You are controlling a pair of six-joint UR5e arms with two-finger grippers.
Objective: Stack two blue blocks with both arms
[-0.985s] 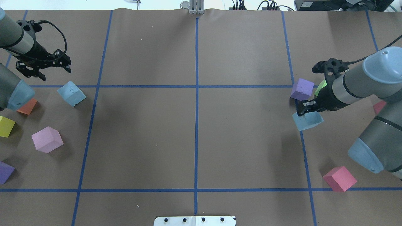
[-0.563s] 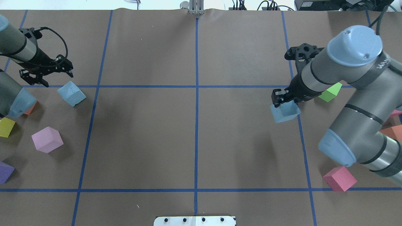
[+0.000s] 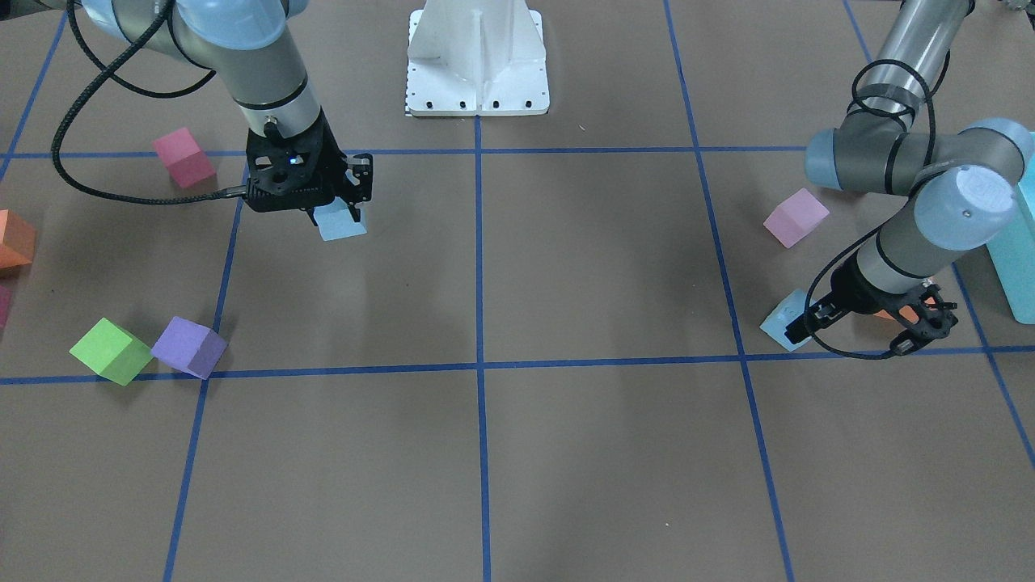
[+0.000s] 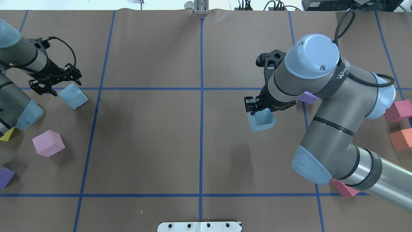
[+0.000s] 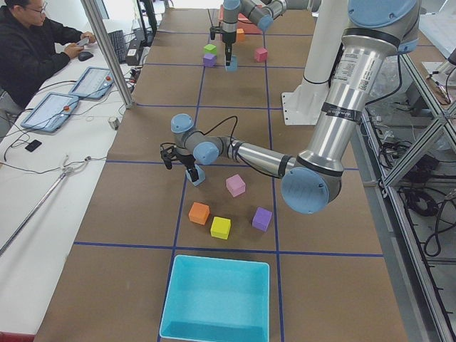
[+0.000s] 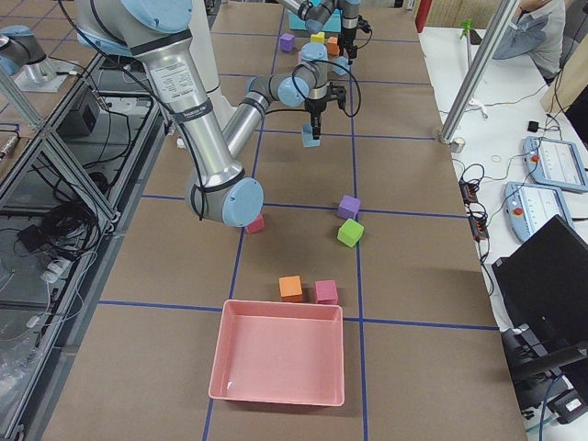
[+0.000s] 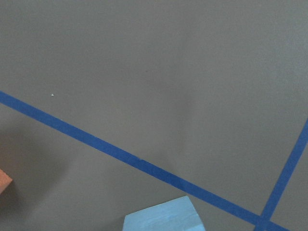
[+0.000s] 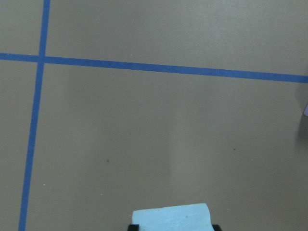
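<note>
One blue block (image 4: 73, 96) lies tilted on the table at the left, near a tape crossing; it also shows in the front view (image 3: 781, 327) and at the bottom of the left wrist view (image 7: 163, 217). My left gripper (image 4: 61, 86) is open and empty, low over the block's far edge (image 3: 863, 330). My right gripper (image 4: 259, 108) is shut on the second blue block (image 4: 262, 119) and holds it above the table, right of the centre line (image 3: 341, 222). That block fills the bottom of the right wrist view (image 8: 171, 217).
A pink cube (image 4: 48, 143), a yellow cube (image 4: 7, 134) and a purple cube (image 4: 4, 176) lie near the left arm. A purple cube (image 4: 308, 97), red (image 4: 399, 111) and orange (image 4: 400, 139) cubes lie at the right. A turquoise box (image 5: 217, 299) and a pink tray (image 6: 280, 354) stand at the table's ends.
My right arm has carried its blue block leftwards across the right tape line towards the centre. My left gripper has moved right and nearer to the left blue block.
</note>
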